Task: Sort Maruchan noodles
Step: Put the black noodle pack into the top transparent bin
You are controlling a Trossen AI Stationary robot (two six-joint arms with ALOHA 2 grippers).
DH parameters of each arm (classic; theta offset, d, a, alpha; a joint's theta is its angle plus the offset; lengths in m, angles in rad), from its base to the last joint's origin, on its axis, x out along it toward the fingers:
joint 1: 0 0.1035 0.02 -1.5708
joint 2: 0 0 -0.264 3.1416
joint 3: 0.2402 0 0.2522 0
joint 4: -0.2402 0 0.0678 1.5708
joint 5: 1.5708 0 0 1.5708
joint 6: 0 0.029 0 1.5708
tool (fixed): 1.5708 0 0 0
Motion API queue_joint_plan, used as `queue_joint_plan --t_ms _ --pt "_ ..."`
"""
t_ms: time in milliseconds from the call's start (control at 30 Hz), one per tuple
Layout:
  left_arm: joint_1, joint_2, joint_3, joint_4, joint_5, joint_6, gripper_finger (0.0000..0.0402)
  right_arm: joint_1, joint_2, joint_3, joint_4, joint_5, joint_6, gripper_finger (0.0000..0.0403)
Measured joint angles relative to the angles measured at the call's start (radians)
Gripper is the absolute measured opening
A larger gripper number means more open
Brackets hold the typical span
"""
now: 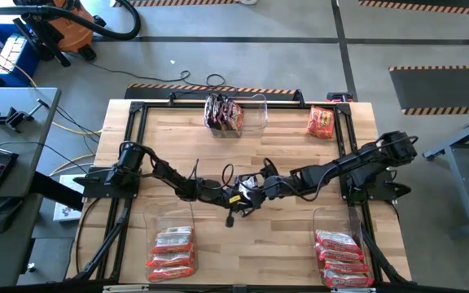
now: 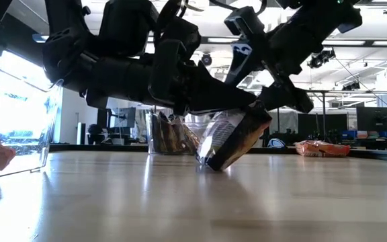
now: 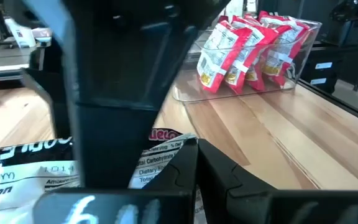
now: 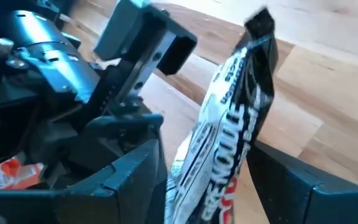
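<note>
A black-silver noodle packet (image 2: 230, 138) stands tilted at the table's middle, where both grippers meet. My left gripper (image 1: 233, 194) reaches in from the left and is shut on it. My right gripper (image 4: 216, 186) comes down slanting from the right and is open, one finger on each side of the packet (image 4: 235, 118); whether a finger touches it I cannot tell. One orange-red packet (image 1: 321, 122) lies flat on the table at the far right. My left gripper pinches the black-silver packet between its two fingers, coming nearly level from the table's left. The right gripper's finger and the packet itself hide which part (image 3: 160, 155) it has. The packet is tilted, upper end (image 4: 260, 25) raised, lower corner (image 2: 210, 165) at the tabletop.
A clear bin (image 1: 234, 114) of dark packets stands at the far middle. A bin (image 1: 172, 244) of orange-red packets is near left and a bin (image 1: 344, 252) of pinkish red packets near right. A black frame (image 1: 137, 110) runs round the table's edge.
</note>
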Motion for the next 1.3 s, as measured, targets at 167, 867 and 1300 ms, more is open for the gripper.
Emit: queue_joint_plan --t_ms 167,867,1300 --pt "-0.002 0.0 0.0 0.0 -0.004 0.013 0.0 0.0 0.023 0.001 0.02 -0.025 0.0 0.0228" --pt "-0.015 -0.037 0.005 -0.112 0.019 0.078 0.0041 -0.036 0.123 0.0 0.142 -0.131 -0.215 0.0095" --pt "-0.049 -0.392 -0.038 -0.576 -0.108 0.203 0.01 -0.038 -0.008 0.003 0.09 -0.07 -0.36 0.0077"
